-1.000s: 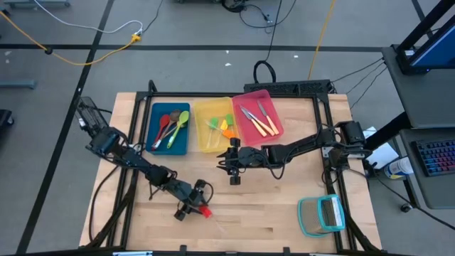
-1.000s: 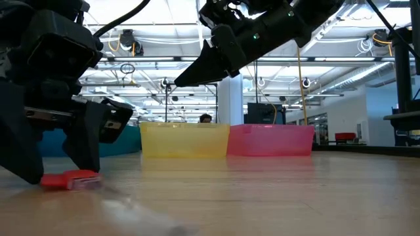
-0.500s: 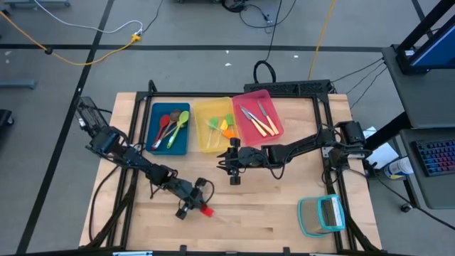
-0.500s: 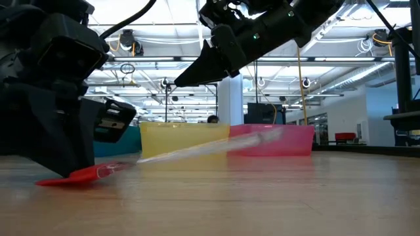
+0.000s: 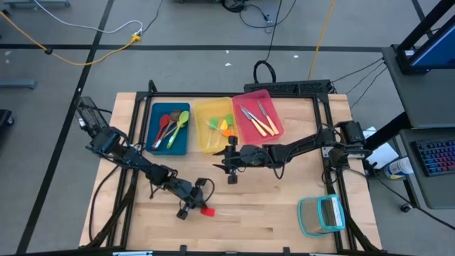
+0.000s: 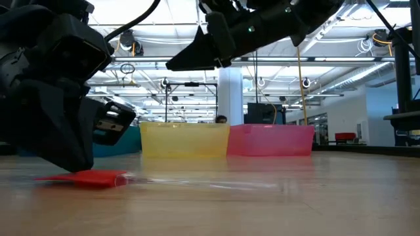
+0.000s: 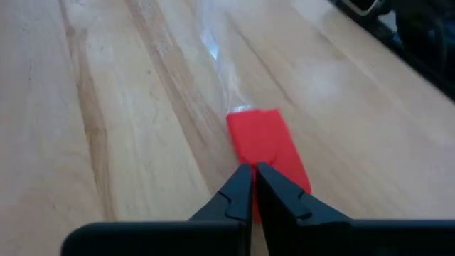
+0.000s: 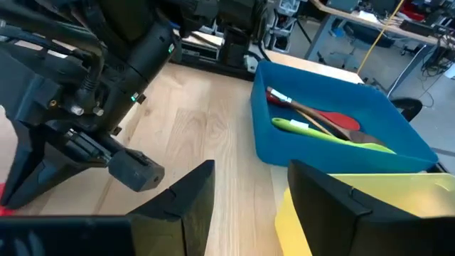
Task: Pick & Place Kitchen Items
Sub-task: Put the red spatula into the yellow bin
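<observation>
Closest to the front edge of the wooden table (image 5: 270,220), the left gripper (image 5: 192,208) is down low at the board with its two fingers (image 7: 238,193) pressed nearly together, pinching the edge of the red head of a clear-handled stick (image 7: 266,146). The red-headed stick lies flat on the wood, see-through handle pointing away from the gripper across the board; in the low view the red head (image 6: 95,177) sits right on the surface just under the dark gripper body. Off toward the front right corner there's a teal-framed square object (image 5: 321,215), well apart from everything else. A bit further back, around the middle of the table, the right gripper (image 5: 229,165) hangs above the wood just in front of the bins, fingers (image 8: 323,206) spread with nothing between them. Behind it three bins stand side by side: the blue bin (image 5: 151,141) with red, green and brown spoons (image 5: 173,126) inside, the yellow bin (image 5: 202,139) with the green and orange headed sticks (image 5: 222,126), and the pink bin (image 5: 245,131) holding yellow-handled knives (image 5: 258,118). Beyond the table's far edge it's just grey floor with cables (image 5: 85,50), and a keyboard (image 5: 435,156) off to the right.
</observation>
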